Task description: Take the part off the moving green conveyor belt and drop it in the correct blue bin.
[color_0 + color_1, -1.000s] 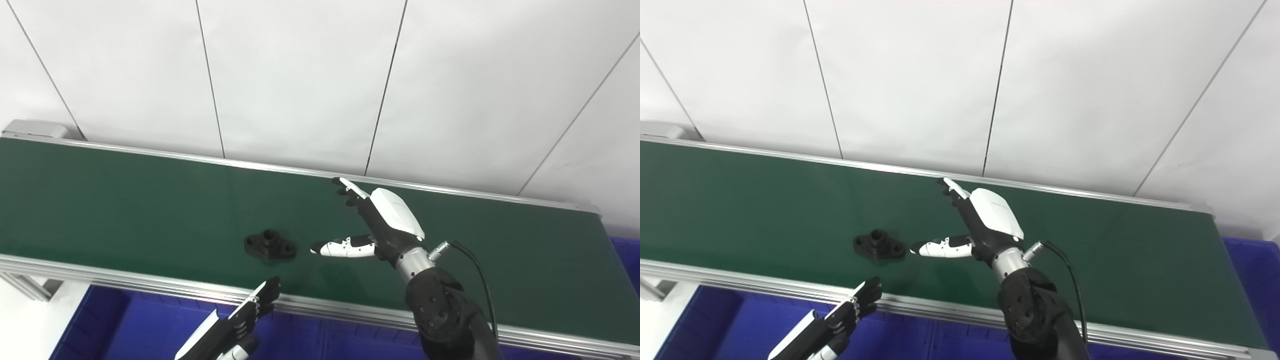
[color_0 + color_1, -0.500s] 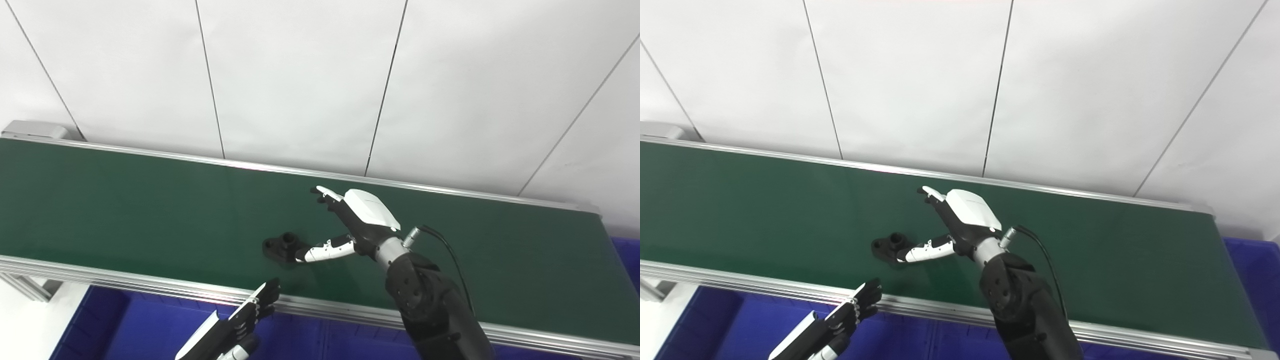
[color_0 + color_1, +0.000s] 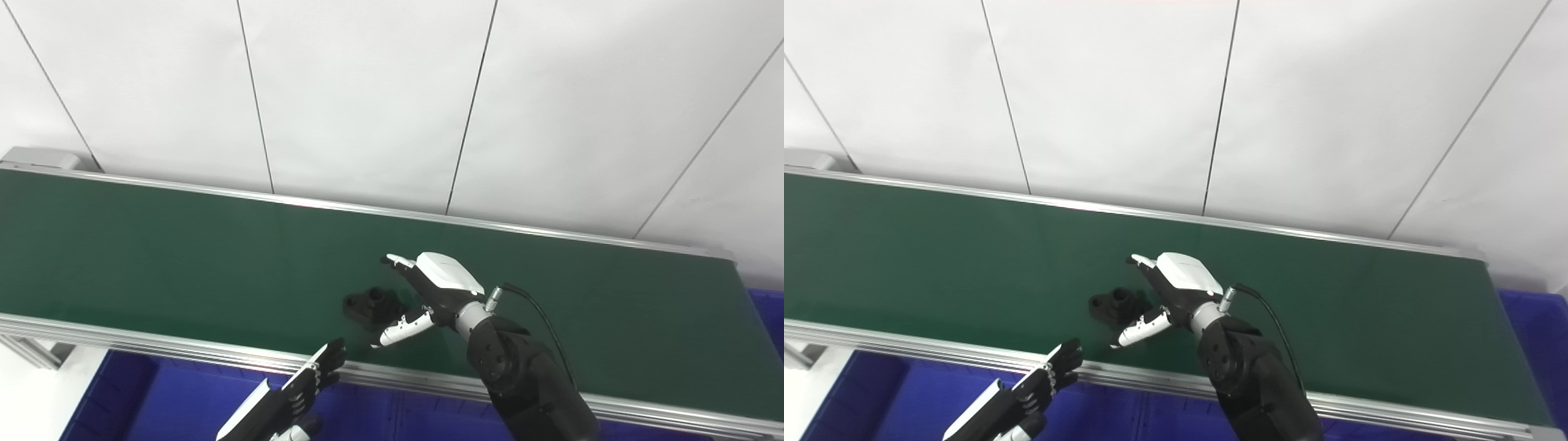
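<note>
Black part (image 3: pixel 371 304) lies on green belt (image 3: pixel 153 257) near front rail, right hand (image 3: pixel 429 294) spread open around its right side, thumb in front, fingers behind, not gripping; left hand (image 3: pixel 294 395) flat, fingers straight, empty, over blue bin (image 3: pixel 171 401)

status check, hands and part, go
Right hand open around small black flanged part on green conveyor belt, not gripped. Left hand open, waiting below. Nothing in the way.
</note>
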